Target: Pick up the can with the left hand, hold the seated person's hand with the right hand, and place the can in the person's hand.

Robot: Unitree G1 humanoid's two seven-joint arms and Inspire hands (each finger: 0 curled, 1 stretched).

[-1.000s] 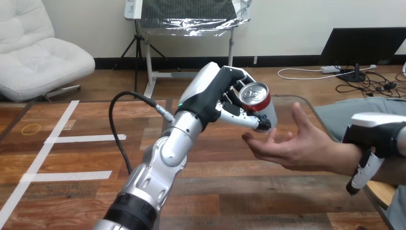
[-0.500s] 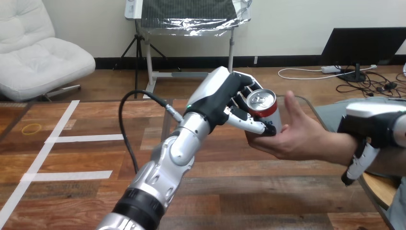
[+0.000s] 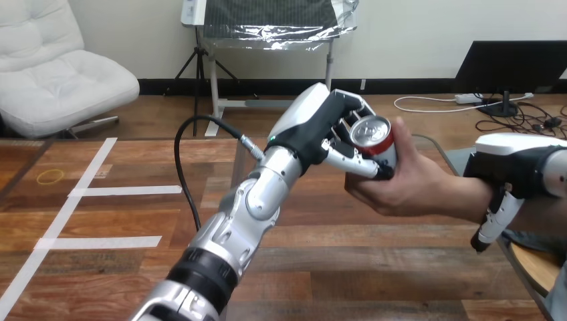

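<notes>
Wooden table (image 3: pixel 334 267) below; left hand (image 3: pixel 317 127) has its fingers curled round the can (image 3: pixel 373 134), tilted top toward the camera, its right side cupped by the person's hand (image 3: pixel 408 190); right hand (image 3: pixel 511 167) lies over that wrist, grip unclear.

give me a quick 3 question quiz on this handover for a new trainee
1. True or false: the can stands on the table.
2. What touches the can? A) the left hand alone B) the person's hand alone C) both
3. Fill in: the right hand sits over the person's ____.

Key
1. False: it is held up above the table.
2. C: the left hand's fingers curl round it, and the person's hand wraps it too.
3. wrist
</notes>
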